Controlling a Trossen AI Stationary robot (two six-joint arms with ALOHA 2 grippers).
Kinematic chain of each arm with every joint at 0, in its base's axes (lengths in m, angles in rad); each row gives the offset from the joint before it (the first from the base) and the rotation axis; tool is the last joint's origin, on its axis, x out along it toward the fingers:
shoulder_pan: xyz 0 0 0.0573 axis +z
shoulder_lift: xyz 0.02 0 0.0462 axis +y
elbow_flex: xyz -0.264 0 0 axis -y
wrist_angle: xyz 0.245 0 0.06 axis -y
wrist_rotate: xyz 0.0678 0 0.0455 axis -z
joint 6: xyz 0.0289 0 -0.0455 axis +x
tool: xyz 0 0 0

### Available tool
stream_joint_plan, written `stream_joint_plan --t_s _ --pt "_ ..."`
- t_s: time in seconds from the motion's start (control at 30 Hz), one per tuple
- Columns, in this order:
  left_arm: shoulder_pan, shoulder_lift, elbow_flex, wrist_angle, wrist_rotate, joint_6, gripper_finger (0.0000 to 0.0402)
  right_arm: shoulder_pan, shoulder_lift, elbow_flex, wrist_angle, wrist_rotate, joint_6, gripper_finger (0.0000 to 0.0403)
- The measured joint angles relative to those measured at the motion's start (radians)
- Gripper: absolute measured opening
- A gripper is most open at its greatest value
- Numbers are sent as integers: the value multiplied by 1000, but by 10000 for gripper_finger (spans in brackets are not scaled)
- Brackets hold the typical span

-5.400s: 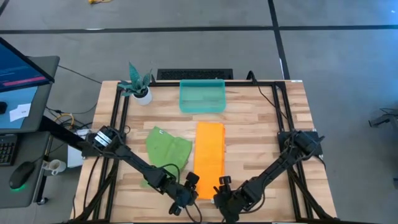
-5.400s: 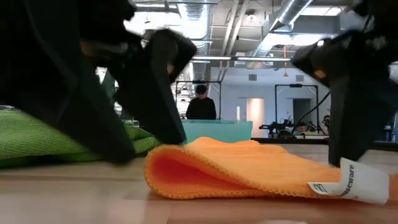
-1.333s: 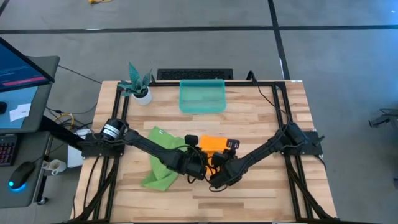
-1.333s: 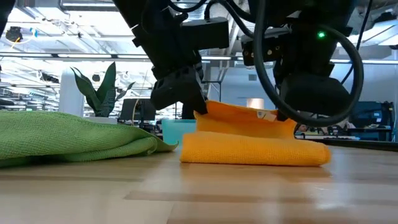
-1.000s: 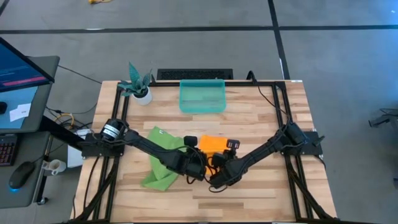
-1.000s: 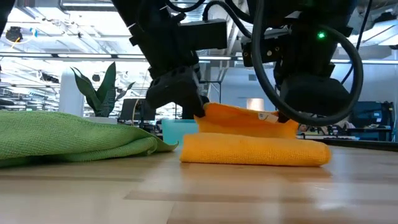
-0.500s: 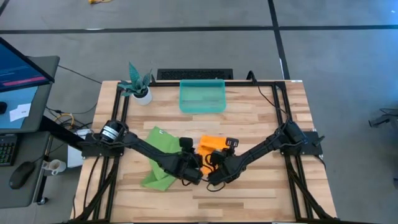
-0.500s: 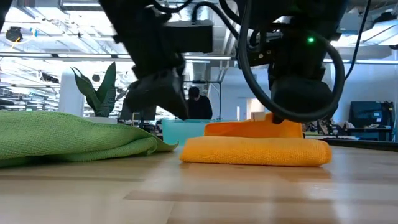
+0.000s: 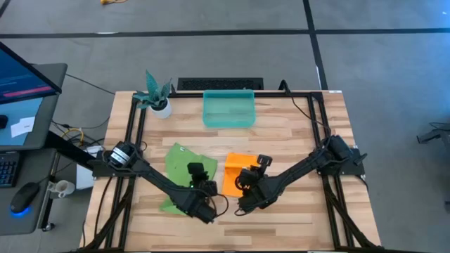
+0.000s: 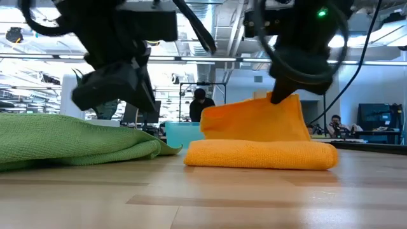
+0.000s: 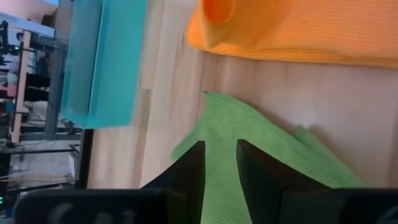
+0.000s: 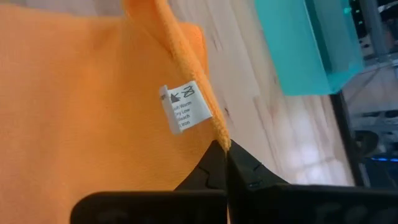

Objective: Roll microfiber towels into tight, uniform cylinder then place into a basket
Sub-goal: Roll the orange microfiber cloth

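1. While the orange-yellow towel [image 9: 238, 176] lies folded mid-table, short of the teal bin [image 9: 228, 108], rolling is judged unfinished.
2. Right gripper [image 12: 225, 149] is clenched on the towel's top edge, lifting it.
3. Left gripper [image 11: 219, 163] hangs slightly parted, holding nothing, over the lime green towel [image 9: 180, 167].
4. Next move calls for curling that edge tightly over.
5. Half a second earlier the left gripper stood at the orange towel; it has withdrawn.

Grey floor [image 9: 211, 49] surrounding the wooden tabletop [image 9: 281, 133]; monitor [image 9: 21, 77] glowing alongside; ceiling lights [image 10: 38, 57] shining; person [image 10: 200, 108] standing behind
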Motion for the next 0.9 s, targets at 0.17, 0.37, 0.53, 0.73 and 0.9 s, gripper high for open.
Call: stream_joint_plan --t_s 0.17,0.37,0.53,0.73,0.9 --pt "-34 0 6 -17 0 -29 84 -45 4 -52 53 -1 -28 8" --pt "-52 0 45 -80 -2 -69 84 -91 4 -87 77 4 -29 15" --pt "-52 0 51 -81 -6 -68 84 -105 4 -94 95 -3 -48 45" --pt "-52 0 51 -79 -6 -69 84 -111 4 -94 93 -53 -48 82" --pt "-52 0 51 -79 -5 -70 84 -112 4 -94 92 -20 -48 134"
